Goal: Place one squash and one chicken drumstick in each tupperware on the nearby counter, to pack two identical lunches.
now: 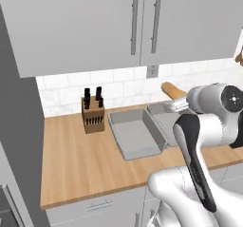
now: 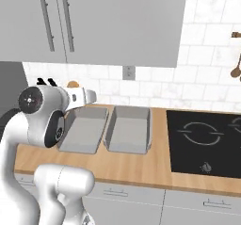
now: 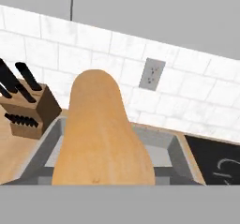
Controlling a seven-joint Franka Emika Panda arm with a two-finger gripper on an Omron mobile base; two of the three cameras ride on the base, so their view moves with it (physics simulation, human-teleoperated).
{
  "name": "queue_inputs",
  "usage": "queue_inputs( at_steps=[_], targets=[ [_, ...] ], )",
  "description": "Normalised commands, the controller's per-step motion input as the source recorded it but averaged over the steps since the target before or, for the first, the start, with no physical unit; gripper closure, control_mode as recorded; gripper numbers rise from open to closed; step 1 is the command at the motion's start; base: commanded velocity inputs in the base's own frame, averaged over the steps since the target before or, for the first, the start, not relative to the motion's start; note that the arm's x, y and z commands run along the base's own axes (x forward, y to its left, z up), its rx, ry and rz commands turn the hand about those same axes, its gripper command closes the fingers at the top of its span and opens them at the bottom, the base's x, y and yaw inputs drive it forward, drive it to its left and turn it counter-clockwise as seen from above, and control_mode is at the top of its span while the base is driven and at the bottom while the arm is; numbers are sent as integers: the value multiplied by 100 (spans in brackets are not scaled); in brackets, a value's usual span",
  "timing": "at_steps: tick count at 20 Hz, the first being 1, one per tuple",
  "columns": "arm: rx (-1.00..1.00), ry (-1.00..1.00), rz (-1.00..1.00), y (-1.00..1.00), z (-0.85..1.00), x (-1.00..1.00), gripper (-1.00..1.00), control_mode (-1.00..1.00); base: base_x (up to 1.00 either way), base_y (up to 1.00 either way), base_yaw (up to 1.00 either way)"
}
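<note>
Squash (image 3: 101, 134) in claw, unlabelled

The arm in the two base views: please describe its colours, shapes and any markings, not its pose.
The arm is built of glossy white, rounded tubular segments. Dark, nearly black inlays run along the links near the joints. One joint ends in a round dark cap with a small light mark at its centre. No loose cables show, and no lettering is readable.

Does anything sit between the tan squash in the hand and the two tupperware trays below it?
Nothing visible does. The squash is held above the counter, and both tupperware lie open and empty; the knife block stands off to the side.
</note>
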Motion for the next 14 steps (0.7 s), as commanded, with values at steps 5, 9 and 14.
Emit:
queue_inputs(
  at_steps=[5, 9, 14],
  targets=[
    [9, 51, 25, 1, -98, 43, 100, -100, 0, 0, 0],
    [15, 45, 22, 17, -92, 74, 100, -100, 0, 0, 0],
    [7, 19, 12, 42, -74, 78, 100, -100, 0, 0, 0]
  ],
)
